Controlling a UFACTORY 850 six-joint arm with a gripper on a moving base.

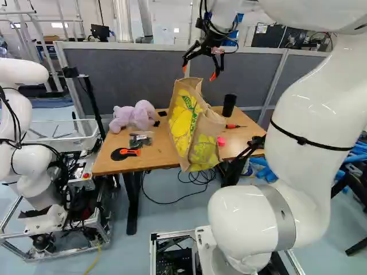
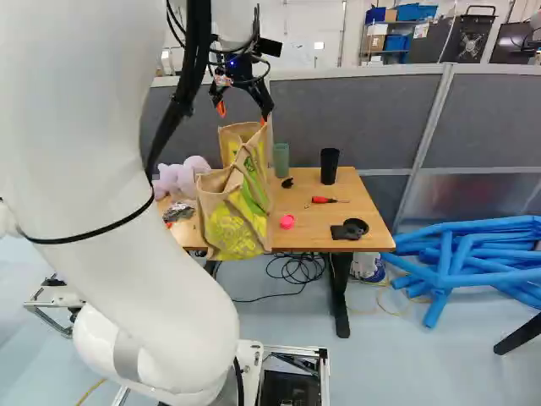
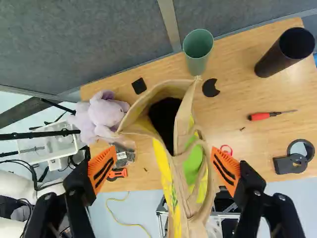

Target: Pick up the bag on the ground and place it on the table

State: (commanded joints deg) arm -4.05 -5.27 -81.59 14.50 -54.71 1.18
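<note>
We are holding our black two-fingered gripper [image 1: 199, 73] above the table, its orange-padded fingers standing wide apart and gripping nothing. The tan bag with yellow and green panels [image 1: 186, 123] is standing on the wooden-topped table [image 2: 372, 220], its lower part showing past the near edge in both base views. Looking along the gripper, we are seeing the bag's mouth gaping ahead of the fingers and its body running between them; neither finger is touching it.

Around the bag, we are seeing a pale purple plush toy [image 1: 135, 116] sitting to one side, a green cup [image 2: 281, 161] standing behind, and a tall black cup [image 2: 329, 165] and a red-handled screwdriver [image 3: 260, 116] resting on the other side. Another robot [image 1: 23, 114] is standing at the left of the left base view.
</note>
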